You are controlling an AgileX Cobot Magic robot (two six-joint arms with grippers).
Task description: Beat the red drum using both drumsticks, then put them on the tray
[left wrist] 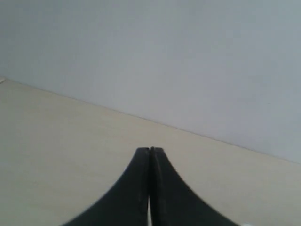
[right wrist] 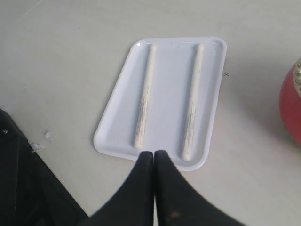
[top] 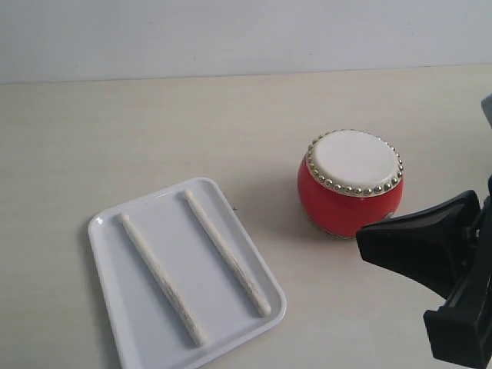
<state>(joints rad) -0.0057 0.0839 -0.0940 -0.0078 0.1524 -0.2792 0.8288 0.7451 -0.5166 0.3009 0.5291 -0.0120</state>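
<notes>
Resting drumsticks on a glossy tray, both grippers pressed together

Lying flat on the matte, pale beige table [top: 115,131], the white tray [top: 186,254] is a smooth plastic rectangle with rounded corners and a low raised rim. One drumstick [top: 160,277] and the other drumstick [top: 227,252] lie inside it, side by side and roughly parallel, apart from each other. Both are slim, cream-coloured rods with a slightly rough, grainy surface and small rounded tips.

The red drum [top: 338,207] stands upright on the table near the tray, not touching it. Its body is a shiny barrel shape. Its flat cream drumhead [top: 354,161] is ringed by a row of small brass studs.

The right gripper [right wrist: 154,153] is black and matte, its two curved, tapering fingers closed against each other with only a thin seam between them, holding nothing. It hangs above the table near the red drum. The left gripper [left wrist: 149,149] has the same black tapered shape and is likewise closed and empty, over bare table with a plain grey wall [left wrist: 188,56] behind
</notes>
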